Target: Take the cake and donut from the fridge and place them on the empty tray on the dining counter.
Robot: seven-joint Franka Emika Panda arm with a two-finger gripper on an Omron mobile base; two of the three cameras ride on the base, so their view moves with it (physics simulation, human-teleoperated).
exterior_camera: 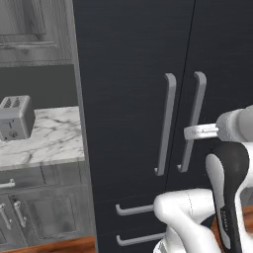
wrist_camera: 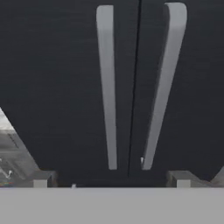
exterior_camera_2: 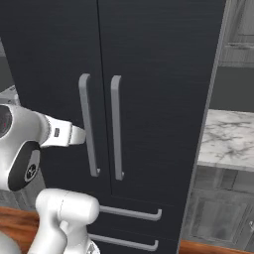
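Far left of the claw: silver toaster (exterior_camera: 16, 117) on a white grey-veined wall counter (exterior_camera: 49, 143), grey panelled cabinets (exterior_camera: 44, 212) below, upper cabinet (exterior_camera: 32, 29) above against a dark backsplash. Strip of reddish wood floor (exterior_camera: 59, 244) at the base.

Directly ahead of the claw: black two-door fridge (exterior_camera: 128, 74), both doors shut, contents hidden. Left door handle (wrist_camera: 107, 87) and right door handle (wrist_camera: 164, 87) long, silver, vertical, flanking the centre seam. Two horizontal drawer handles (exterior_camera: 133, 209) lower down.

Claw (wrist_camera: 111, 179): fingers spread wide, pinching nothing, level with the middles of both handles and short of the door face; left fingertip (wrist_camera: 41, 178) outside the left handle, right fingertip outside the right handle.

Right of the claw: second marble counter (exterior_camera_2: 228, 139) over grey cabinets (exterior_camera_2: 218, 213).
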